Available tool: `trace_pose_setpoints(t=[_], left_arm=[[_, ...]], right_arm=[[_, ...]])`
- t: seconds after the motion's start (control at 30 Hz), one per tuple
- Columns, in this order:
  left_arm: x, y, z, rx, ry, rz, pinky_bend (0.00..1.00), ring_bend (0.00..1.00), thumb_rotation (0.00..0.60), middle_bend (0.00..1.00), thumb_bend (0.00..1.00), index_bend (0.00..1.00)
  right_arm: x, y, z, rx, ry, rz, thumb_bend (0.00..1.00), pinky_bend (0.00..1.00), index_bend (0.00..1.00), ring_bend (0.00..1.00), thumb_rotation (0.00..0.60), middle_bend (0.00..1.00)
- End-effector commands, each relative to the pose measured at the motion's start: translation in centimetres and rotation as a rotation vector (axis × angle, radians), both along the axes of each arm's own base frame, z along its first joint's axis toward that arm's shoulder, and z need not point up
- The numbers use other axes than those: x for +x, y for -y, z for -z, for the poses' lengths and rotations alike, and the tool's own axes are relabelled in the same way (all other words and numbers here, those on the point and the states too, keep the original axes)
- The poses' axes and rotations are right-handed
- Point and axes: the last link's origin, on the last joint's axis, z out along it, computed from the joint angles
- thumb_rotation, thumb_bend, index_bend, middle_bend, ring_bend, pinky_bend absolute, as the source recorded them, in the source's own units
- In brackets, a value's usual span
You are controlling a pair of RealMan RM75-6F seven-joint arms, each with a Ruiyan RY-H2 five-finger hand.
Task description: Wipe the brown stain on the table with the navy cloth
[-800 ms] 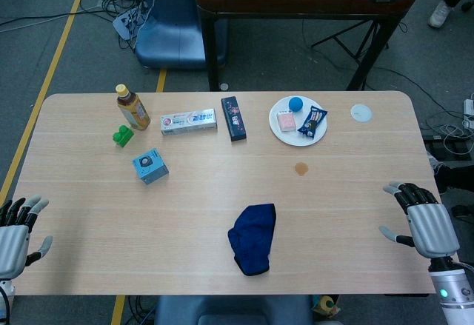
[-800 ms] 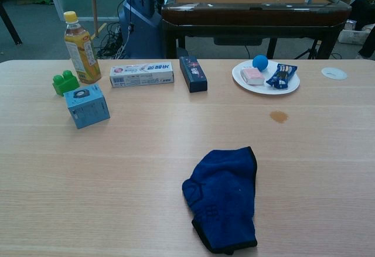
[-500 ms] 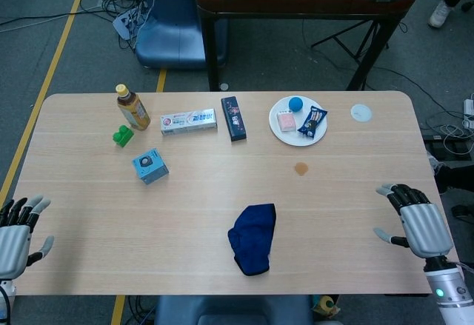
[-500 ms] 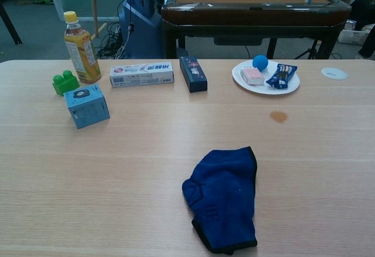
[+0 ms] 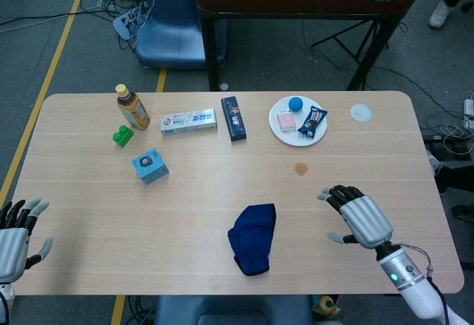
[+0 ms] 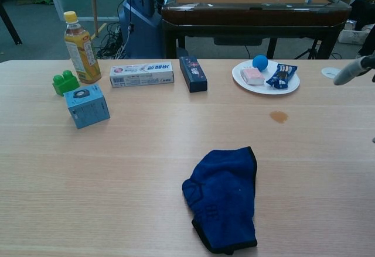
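The navy cloth point(image 5: 252, 238) point(image 6: 225, 204) lies crumpled near the table's front edge, at the middle. A small brown stain point(image 5: 301, 168) point(image 6: 279, 116) marks the wood behind it and to the right. My right hand point(image 5: 360, 218) hovers over the table to the right of the cloth, fingers spread and holding nothing; only a fingertip point(image 6: 350, 71) shows at the right edge of the chest view. My left hand point(image 5: 16, 234) stays beyond the table's front left corner, fingers apart and empty.
At the back of the table point(image 5: 89, 206) stand a tea bottle point(image 5: 132, 106), a green block point(image 5: 122, 135), a blue box point(image 5: 150, 166), a toothpaste box point(image 5: 189, 122), a dark box point(image 5: 233, 118) and a white plate point(image 5: 275, 130) with snacks. A white disc point(image 5: 361, 112) lies far right.
My right hand has moved left from the table's right edge to over the table, nearer the cloth. The left hand and the cloth have stayed put.
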Motion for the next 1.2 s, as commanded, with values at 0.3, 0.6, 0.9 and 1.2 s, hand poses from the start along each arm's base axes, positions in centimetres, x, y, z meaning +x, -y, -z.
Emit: trace_pose_setpoints(t=[0.3,0.6,0.9,1.2], left_arm=[[0.3,0.4,-0.1,0.002,0.000,0.005,0.03,0.09,0.600,0.13,0.27,0.19],[0.3,0.7,-0.2,0.002,-0.001,0.004,0.03,0.09,0.600,0.13,0.27,0.19],[0.2,0.9,-0.2,0.002,0.002,0.003,0.03,0.09,0.600,0.13,0.27,0.19],[-0.3,1.5,-0.6,0.012,0.005,-0.017,0.03,0.09,0.600,0.13,0.27,0.19]], right_arm=[[5.3,2.4,6.3,0.151,-0.012,-0.120,0.11,0.25,0.24,0.19,0.600,0.23],[7.2,3.3,10.8,0.259,-0.043,-0.149,0.11,0.25,0.24,0.19,0.600,0.23],[8.7,3.6,15.2,0.327,-0.058,-0.178,0.11,0.25,0.24,0.19,0.600,0.23],[9.3,3.4,18.6,0.375,-0.069,-0.193,0.11,0.25,0.24,0.19,0.600,0.23]])
